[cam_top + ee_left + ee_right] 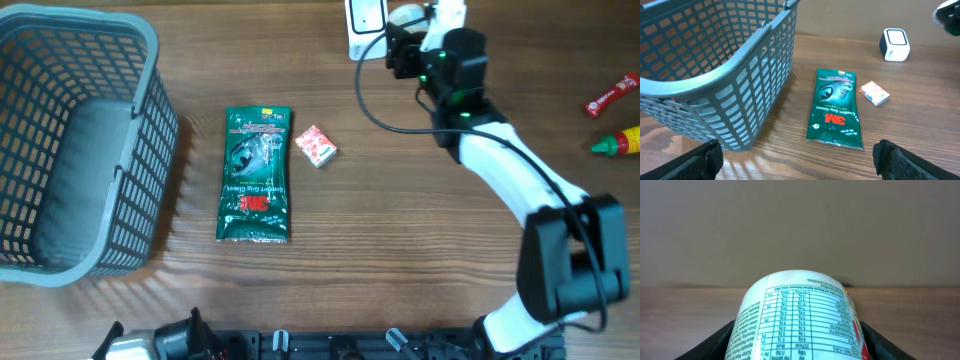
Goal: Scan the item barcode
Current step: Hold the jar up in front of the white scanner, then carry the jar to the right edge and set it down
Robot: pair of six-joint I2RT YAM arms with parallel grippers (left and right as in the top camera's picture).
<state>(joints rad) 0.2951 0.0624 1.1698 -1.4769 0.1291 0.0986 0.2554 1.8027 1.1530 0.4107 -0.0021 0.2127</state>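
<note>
The right claw (800, 347) is gripping a labelled bottle (800, 305), which is filling the lower middle of its wrist frame. Presenting it to the scanner (363, 25), at the overhead's top edge, looks to be the step in hand. Next, the barcode is probably needing a turn toward the scanner's face. The wrist view is showing only nutrition print, and the overhead is hiding the label. The left claw (802, 165) is standing open, empty.
</note>
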